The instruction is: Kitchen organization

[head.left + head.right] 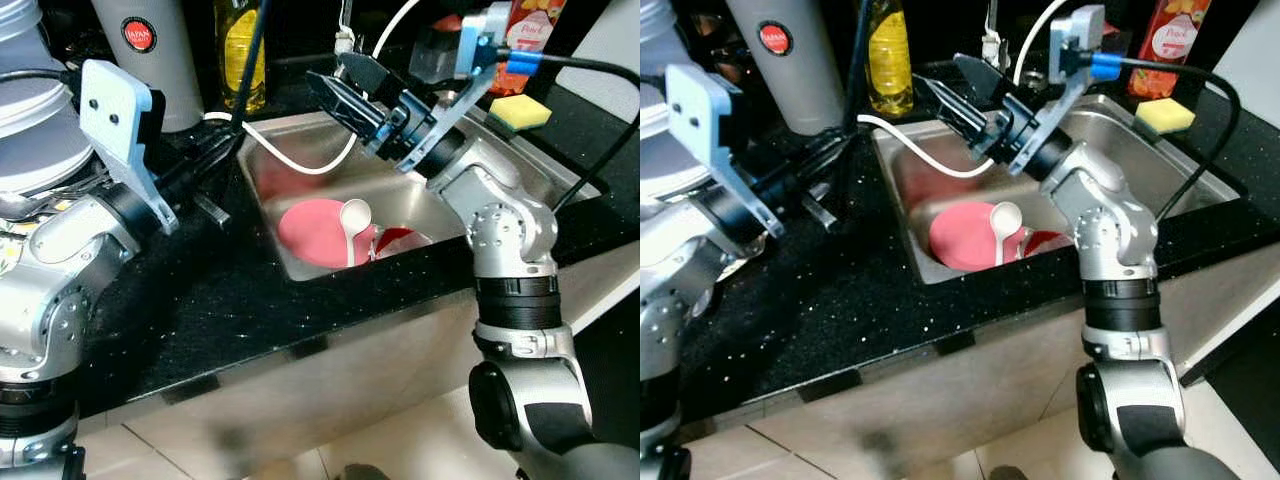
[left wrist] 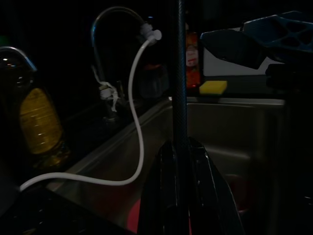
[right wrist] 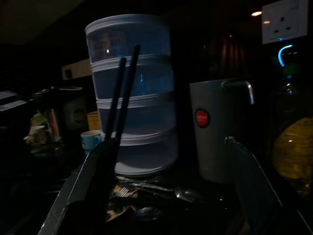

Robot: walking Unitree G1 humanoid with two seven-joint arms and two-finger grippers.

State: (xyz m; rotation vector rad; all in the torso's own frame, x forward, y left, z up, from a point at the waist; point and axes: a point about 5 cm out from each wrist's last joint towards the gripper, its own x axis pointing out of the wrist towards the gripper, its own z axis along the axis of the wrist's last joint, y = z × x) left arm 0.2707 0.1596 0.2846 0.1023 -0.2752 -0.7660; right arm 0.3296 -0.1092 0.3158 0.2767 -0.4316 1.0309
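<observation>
Containers [image 3: 132, 93] stacked at far left beside a grey jug [image 1: 150, 55]. Left end effector [image 1: 205, 160], fingers pressed together, hovers over the black tabletop [image 1: 200, 300] at the sink's [image 1: 540, 170] left rim. Pink plate [image 1: 315, 232] and white spoon [image 1: 354, 220] lie in the sink. Right end effector [image 1: 335, 85], spread wide, hangs above the basin; sponge [image 1: 520, 111] at right.

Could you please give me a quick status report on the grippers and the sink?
Right gripper open above sink, empty. Left gripper over counter, left of sink; fingers unclear. Pink plate and white spoon lie in basin. White hose drapes across.
</observation>
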